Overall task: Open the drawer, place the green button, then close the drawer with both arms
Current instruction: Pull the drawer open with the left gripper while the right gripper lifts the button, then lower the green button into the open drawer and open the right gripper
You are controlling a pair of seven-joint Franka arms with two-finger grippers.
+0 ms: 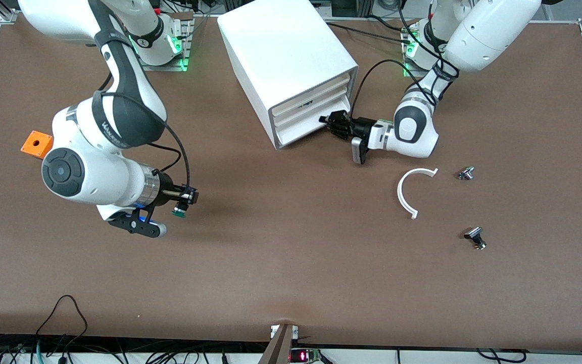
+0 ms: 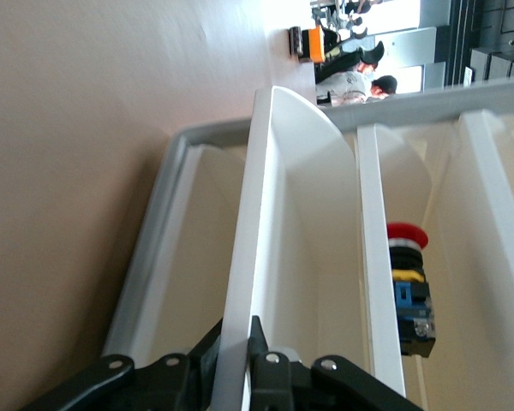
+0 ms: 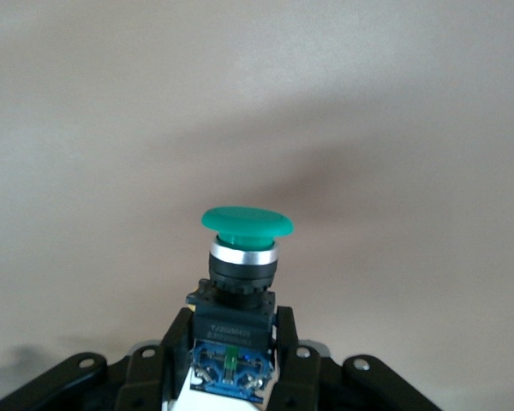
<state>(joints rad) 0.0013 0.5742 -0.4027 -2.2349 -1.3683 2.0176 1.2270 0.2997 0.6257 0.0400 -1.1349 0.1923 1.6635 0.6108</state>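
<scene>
Button (image 3: 242,257): green cap, black-and-blue body, clamped between the fingers of the right gripper (image 1: 186,198); cap points away from the wrist, out past the fingertips.
Right gripper: up in the air over bare table (image 1: 291,263) toward the right arm's end, nearer the front camera than the orange box (image 1: 37,144).
Left gripper (image 1: 335,124): at the front of the cabinet (image 1: 283,60), fingers (image 2: 270,364) closed on the edge of the drawer front (image 2: 278,248).
Drawer (image 1: 305,119): barely out of the cabinet; the neighbouring one holds a red-capped button (image 2: 409,287).
Table: white curved strip (image 1: 408,192) and two small metal parts (image 1: 466,173) (image 1: 475,236) toward the left arm's end.
</scene>
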